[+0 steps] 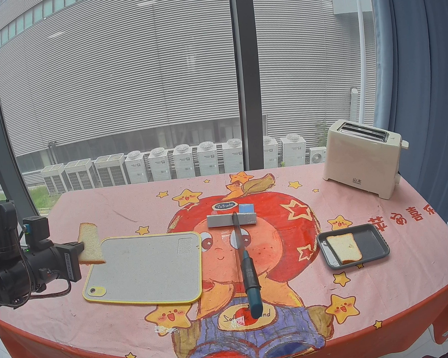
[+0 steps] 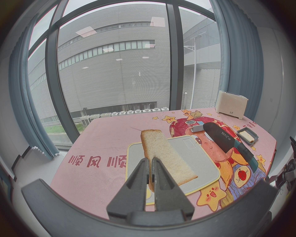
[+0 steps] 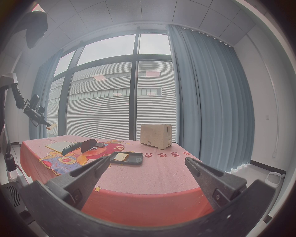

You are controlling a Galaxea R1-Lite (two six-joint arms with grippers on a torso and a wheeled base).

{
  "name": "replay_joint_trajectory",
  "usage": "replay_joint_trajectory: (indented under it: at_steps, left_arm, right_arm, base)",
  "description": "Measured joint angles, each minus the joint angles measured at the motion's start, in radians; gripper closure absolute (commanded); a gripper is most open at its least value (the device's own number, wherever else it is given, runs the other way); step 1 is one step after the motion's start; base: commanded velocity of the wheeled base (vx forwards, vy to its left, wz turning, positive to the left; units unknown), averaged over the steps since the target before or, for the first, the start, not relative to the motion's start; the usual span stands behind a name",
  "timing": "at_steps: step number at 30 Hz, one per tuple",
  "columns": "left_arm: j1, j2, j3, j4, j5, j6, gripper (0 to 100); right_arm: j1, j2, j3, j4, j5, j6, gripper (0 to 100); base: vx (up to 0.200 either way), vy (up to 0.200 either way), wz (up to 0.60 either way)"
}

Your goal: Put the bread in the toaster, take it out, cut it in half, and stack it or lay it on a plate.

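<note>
My left gripper [image 1: 81, 249] is shut on a half slice of bread [image 1: 89, 243], held in the air just off the left edge of the cutting board [image 1: 146, 269]. In the left wrist view the bread [image 2: 163, 155] sticks out from between the shut fingers [image 2: 140, 179]. Another half slice [image 1: 345, 247] lies on the dark plate [image 1: 375, 244] at the right. The cream toaster [image 1: 363, 157] stands at the back right. A knife [image 1: 246, 265] with a blue handle rests on its holder [image 1: 231, 220] mid-table. My right gripper [image 3: 148, 168] is open, off the table's right end.
The table wears a pink cartoon cloth [image 1: 133, 205] and stands against a large window. A blue curtain [image 1: 433, 81] hangs at the right. The cutting board's top is bare.
</note>
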Motion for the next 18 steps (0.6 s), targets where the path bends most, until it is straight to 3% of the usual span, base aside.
replay_joint_trajectory:
  at_steps: [18]
  left_arm:
    - [-0.002,-0.011,0.011,-0.001,0.0,0.003,100]
  right_arm:
    - [0.0,0.0,0.0,0.0,0.0,0.0,0]
  base:
    - [0.0,-0.2,0.0]
